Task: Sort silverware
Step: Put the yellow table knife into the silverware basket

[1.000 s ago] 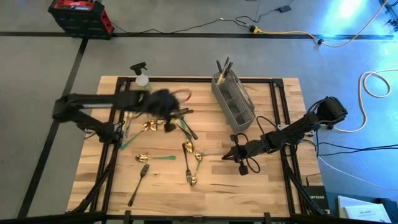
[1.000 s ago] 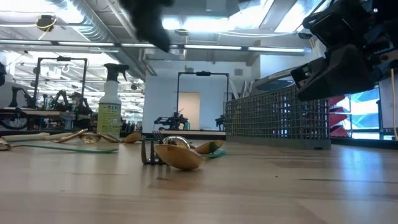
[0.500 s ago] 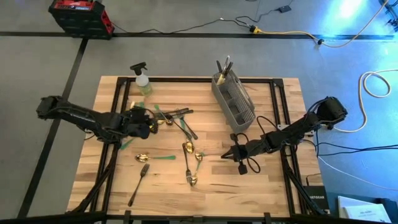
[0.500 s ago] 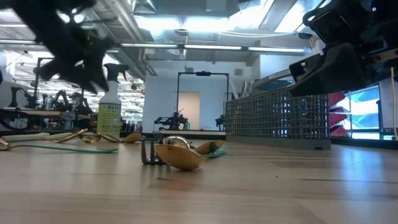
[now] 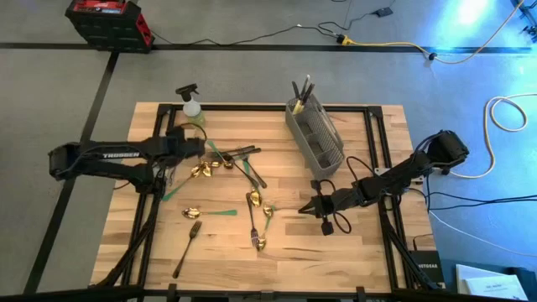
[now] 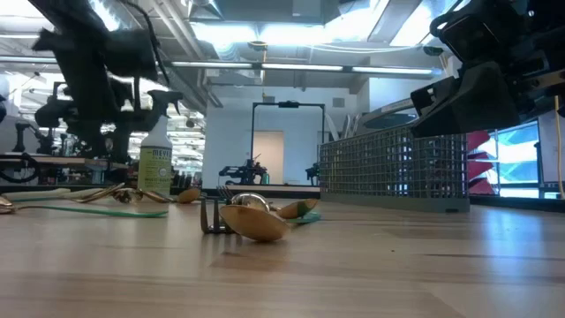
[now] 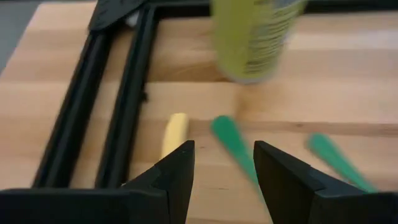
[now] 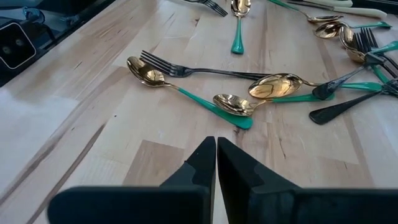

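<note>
Since the earlier frame my left gripper (image 7: 222, 163) swung back toward the spray bottle (image 5: 192, 107), fingers parted and empty over green handles; the right gripper (image 8: 216, 155) sat pinched shut, idle. Silverware (image 5: 226, 180) lay scattered mid-counter (image 5: 369, 252). I judged the pieces light, stiff, slippery; best pinched across the slim handle

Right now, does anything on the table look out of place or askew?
Yes. The silverware lies loose in crossed heaps on the table, only a few pieces upright in the caddy. A spray bottle stands at the far edge, no part of the set. Nothing looks spilled or damaged.
</note>
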{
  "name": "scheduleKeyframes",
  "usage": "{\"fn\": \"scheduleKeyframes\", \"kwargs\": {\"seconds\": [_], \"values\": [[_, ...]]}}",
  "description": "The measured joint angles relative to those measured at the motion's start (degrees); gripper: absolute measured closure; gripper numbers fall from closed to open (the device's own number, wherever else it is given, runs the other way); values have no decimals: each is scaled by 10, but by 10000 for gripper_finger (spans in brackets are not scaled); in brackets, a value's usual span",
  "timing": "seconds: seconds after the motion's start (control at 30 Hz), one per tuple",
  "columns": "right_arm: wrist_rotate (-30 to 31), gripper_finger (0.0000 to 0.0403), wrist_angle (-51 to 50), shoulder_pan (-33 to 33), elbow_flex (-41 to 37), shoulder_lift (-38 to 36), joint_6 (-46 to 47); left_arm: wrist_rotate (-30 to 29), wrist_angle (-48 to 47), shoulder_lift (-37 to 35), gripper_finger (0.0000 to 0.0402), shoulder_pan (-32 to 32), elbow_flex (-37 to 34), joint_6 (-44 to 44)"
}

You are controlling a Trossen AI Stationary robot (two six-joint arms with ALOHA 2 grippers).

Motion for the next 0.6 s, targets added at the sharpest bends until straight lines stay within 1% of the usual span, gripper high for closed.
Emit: {"fn": "scheduleKeyframes", "kwargs": {"seconds": [0.17,0.27,0.37,0.6], "values": [[0,403,-1,0,0,0,0,11,21,39,251,70,0,50],[0,403,-2,0,0,0,0,24,18,63,251,102,0,62],[0,403,-2,0,0,0,0,25,21,92,251,119,0,68],[0,403,-2,0,0,0,5,48,73,162,251,143,0,101]]}}
